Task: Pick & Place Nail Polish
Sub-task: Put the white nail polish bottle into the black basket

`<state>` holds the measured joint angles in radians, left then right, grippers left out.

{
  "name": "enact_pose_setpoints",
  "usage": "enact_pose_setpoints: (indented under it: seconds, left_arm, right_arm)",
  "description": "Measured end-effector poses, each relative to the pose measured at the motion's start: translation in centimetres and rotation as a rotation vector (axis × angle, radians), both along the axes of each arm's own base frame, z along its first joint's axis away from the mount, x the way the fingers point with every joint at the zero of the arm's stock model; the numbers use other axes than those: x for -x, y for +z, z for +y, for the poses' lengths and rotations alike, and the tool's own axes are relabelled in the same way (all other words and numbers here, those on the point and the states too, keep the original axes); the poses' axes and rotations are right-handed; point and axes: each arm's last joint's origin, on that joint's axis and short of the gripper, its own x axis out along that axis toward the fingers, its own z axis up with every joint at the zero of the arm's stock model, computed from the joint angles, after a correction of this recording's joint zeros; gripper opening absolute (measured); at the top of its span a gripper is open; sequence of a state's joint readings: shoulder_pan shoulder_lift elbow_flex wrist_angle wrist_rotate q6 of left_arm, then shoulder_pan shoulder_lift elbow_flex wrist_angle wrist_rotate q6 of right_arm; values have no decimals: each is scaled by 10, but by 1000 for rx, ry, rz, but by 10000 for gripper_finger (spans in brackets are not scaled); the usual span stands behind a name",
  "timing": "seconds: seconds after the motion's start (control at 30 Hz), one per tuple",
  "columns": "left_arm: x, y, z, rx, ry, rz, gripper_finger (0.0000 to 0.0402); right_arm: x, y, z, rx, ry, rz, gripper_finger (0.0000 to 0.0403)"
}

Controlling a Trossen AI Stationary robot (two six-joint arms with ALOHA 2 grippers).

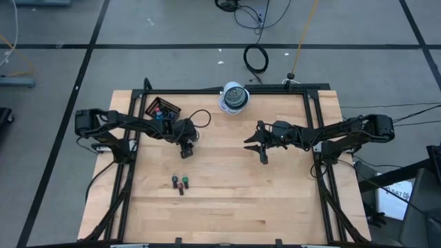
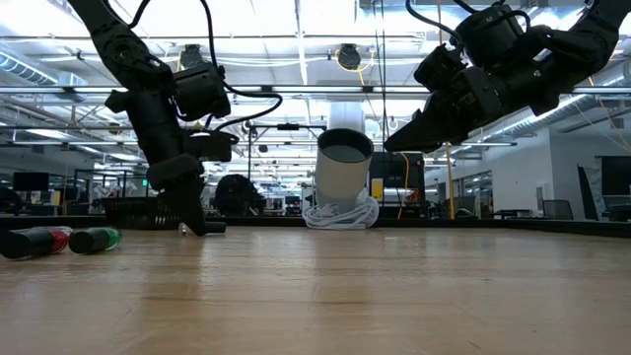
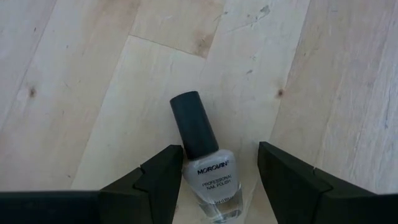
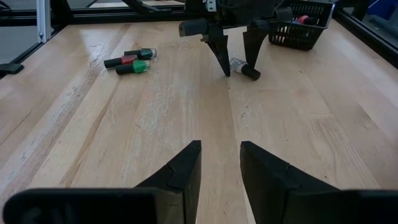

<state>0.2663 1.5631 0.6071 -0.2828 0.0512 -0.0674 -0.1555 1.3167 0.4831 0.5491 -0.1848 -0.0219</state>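
A pale grey nail polish bottle (image 3: pixel 211 177) with a dark cap lies on its side on the table. My left gripper (image 3: pixel 219 152) is open and points down over it, one finger on each side of the bottle's body; the right wrist view shows this too (image 4: pixel 239 68). Three more bottles (image 1: pixel 180 182), among them a red one and a green one, lie together on the table nearer the front edge. My right gripper (image 1: pixel 260 146) is open and empty, raised above the table's middle right. My left gripper stands astride the pale bottle's body (image 3: pixel 205 186) from above, pointing down. One finger (image 3: pixel 165 177) is close against the body. I cannot tell whether it touches. The bottle lies flat on the table.
A small black basket (image 1: pixel 162 108) with bottles in it stands at the back left, just behind my left gripper. A white cylinder with coiled white cord (image 1: pixel 234 98) stands at the far edge. Bare wood lies between the two grippers and toward the front.
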Motion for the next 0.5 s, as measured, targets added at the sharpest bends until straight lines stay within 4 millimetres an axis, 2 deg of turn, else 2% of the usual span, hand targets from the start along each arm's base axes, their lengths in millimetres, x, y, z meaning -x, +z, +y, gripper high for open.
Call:
enact_pose_setpoints:
  seconds: [0.5]
  left_arm:
    - [-1,0,-1,10,61,-3,210]
  right_arm:
    - [0,0,0,0,0,0,100]
